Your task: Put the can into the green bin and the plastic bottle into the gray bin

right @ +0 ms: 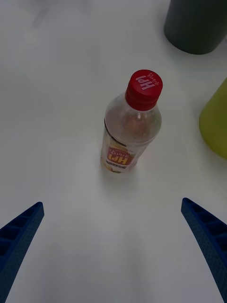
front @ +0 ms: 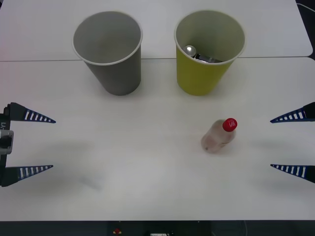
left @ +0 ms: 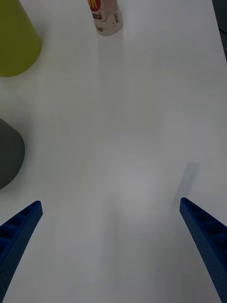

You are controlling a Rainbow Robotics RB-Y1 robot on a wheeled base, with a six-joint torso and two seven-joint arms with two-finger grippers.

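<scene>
Your can (front: 197,53) lies inside the green bin (front: 206,73); the plastic bottle (front: 219,136) stands upright on the bench (front: 138,162), near it. Both the left end effector (front: 43,143) and right end effector (front: 280,143) are spread open, empty, well apart from the gray bin (front: 115,69).

The bench (front: 147,191) is plain white. The gray bin (front: 115,73) has a pale rim; the green bin (front: 199,78) is chartreuse, holding the can (front: 197,53) with its silver top. The plastic bottle (front: 219,136) is pinkish-clear with a red cap. Both grippers' fingers (front: 37,117) are blue, ribbed with pale stripes.
</scene>
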